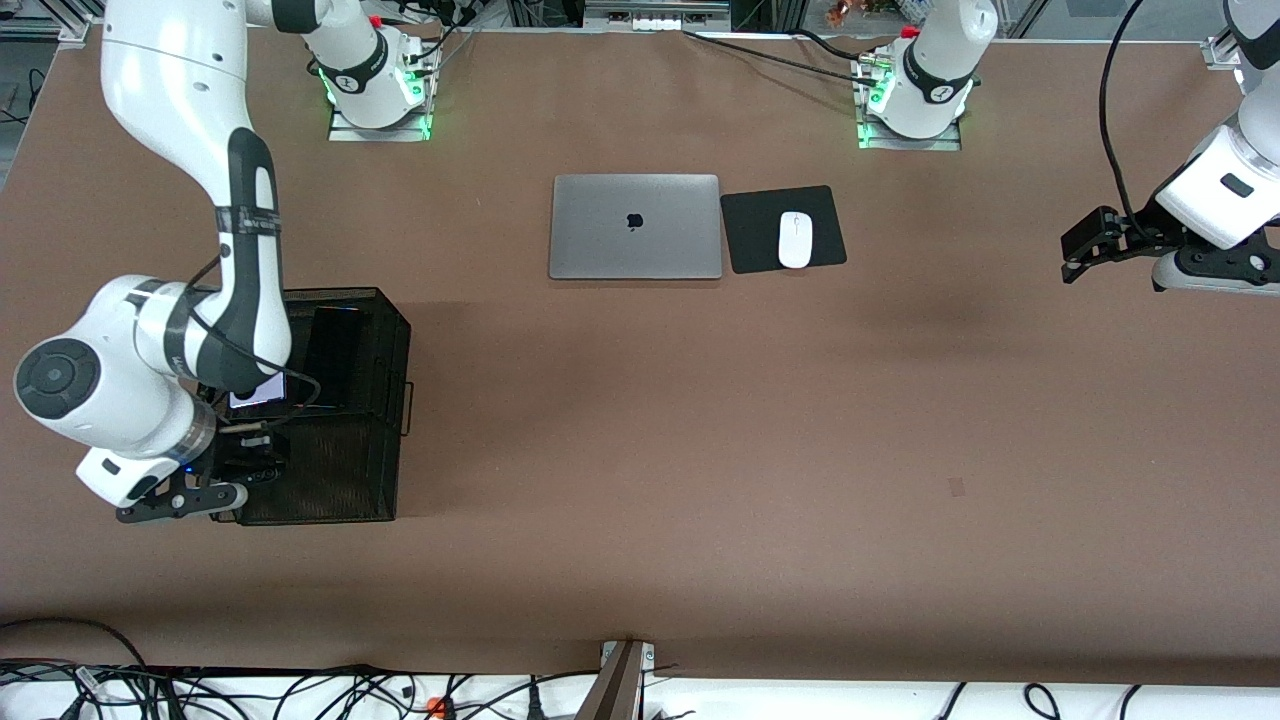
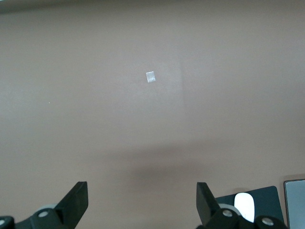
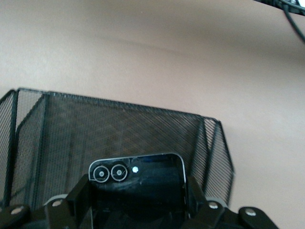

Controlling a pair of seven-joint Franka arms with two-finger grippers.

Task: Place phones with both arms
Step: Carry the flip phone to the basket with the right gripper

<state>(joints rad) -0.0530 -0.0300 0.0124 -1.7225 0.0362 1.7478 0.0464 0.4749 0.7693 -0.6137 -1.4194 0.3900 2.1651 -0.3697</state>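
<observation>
My right gripper (image 1: 250,460) is above the black mesh basket (image 1: 350,480) at the right arm's end of the table. It is shut on the small squarish black phone (image 3: 138,183), with a finger (image 3: 78,195) on each side. The lavender-white phone (image 1: 255,397) lies in the basket, partly hidden by the right arm. The long slim black phone (image 1: 335,350) leans in the basket beside it. My left gripper (image 1: 1075,255) is open and empty over bare table at the left arm's end; its fingers (image 2: 76,200) show spread wide in the left wrist view.
A closed grey laptop (image 1: 635,226) lies near the robots' bases. Beside it, a white mouse (image 1: 795,239) sits on a black pad (image 1: 750,230). A small tape mark (image 1: 957,487) is on the brown table. The basket's mesh walls (image 3: 119,129) are below the right gripper.
</observation>
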